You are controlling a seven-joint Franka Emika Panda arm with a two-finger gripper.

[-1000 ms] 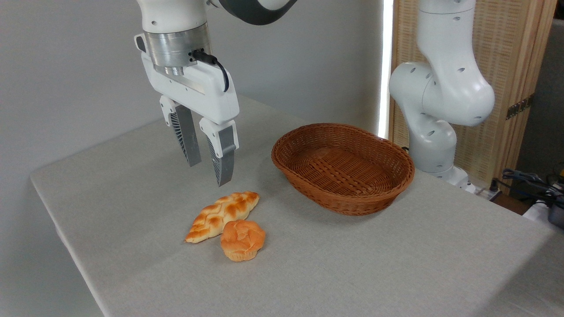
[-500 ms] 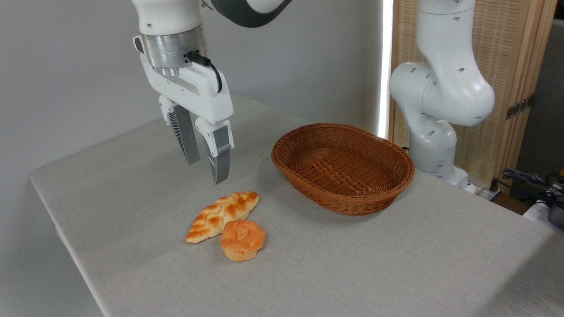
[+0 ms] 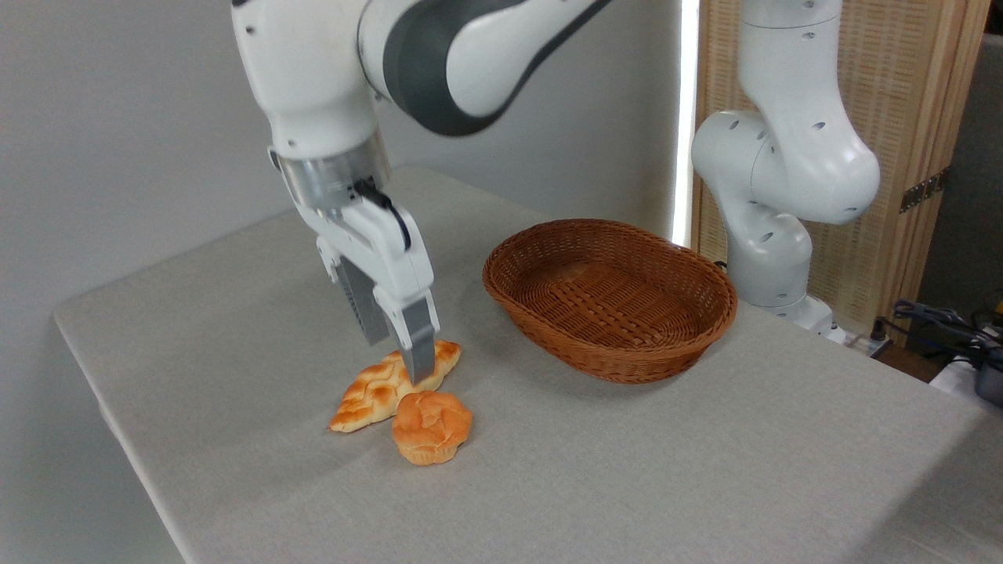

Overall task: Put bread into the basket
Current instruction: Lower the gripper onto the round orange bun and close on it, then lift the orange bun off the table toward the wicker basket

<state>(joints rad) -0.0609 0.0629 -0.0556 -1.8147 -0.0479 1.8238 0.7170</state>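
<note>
At the left we see our gripper point(image 3: 400, 360) low over the braided loaf point(image 3: 376, 390), ribbed grey fingers point(image 3: 420, 345) parted and holding nothing, one tip across the loaf's upper end. We judge this the approach step; the next move calls for shifting toward the bread point(image 3: 432, 427), a lumpy, swirled orange bun with a paler ridged base, touching the loaf's near side on the grey cloth-covered table point(image 3: 666, 470). Well apart to the right sits the basket point(image 3: 611, 301), an oval of brown woven wicker with low sloping sides.

Grey cloth table point(image 3: 705, 470) under my gripper point(image 3: 400, 356), plain grey wall point(image 3: 117, 157) behind it, wooden slatted screen point(image 3: 901, 117) far right of it.
</note>
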